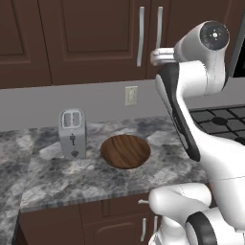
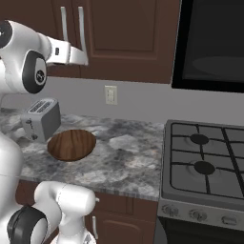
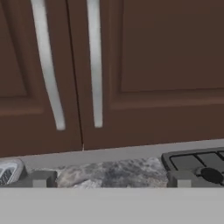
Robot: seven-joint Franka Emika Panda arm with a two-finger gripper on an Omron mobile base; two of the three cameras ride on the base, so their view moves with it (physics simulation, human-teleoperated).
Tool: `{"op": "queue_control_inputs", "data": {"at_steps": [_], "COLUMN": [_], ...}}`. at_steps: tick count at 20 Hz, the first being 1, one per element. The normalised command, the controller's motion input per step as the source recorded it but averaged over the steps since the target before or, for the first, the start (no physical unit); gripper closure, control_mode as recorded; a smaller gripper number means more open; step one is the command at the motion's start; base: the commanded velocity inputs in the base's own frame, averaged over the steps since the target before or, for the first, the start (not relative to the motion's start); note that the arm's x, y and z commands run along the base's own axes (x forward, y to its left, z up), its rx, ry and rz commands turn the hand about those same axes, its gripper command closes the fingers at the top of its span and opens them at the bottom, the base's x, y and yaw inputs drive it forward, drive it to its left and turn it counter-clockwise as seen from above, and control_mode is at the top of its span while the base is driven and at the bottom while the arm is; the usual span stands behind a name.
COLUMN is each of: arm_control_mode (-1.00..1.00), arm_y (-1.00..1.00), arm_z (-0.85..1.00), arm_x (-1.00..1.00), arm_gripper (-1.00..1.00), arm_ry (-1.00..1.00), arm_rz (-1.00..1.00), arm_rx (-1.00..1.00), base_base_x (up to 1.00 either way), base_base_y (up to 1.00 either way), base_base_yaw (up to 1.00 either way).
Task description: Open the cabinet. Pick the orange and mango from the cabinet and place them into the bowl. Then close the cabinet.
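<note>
Before the shut cabinet, the pincer hangs wide open.

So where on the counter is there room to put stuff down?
Bare marble lies between the bowl and the stove, and along the front edge before the toaster. It is tightest where the toaster and bowl sit close together.

Even soft light, faint shadows, slightly blurry
</note>
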Motion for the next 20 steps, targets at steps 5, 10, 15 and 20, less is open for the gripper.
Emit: {"op": "queue_control_inputs", "data": {"at_steps": [5,10,15,20], "arm_control_mode": [-1.00,-1.00,-1.00,-1.00], "arm_y": [0.00,0.00,0.00,0.00], "arm_z": [0.21,0.16,0.12,0.01], "arm_x": [0.18,0.36,0.25,0.31], "arm_gripper": [-1.00,-1.00,-1.00,-1.00], "arm_ry": [-0.05,-0.02,-0.01,0.00], "arm_rz": [0.00,0.01,0.00,0.00], "arm_rx": [0.09,0.07,0.06,0.07], "base_base_x": [0.00,0.00,0.00,0.00], "base_base_y": [0.00,0.00,0.00,0.00], "base_base_yaw": [0.00,0.00,0.00,0.00]}}
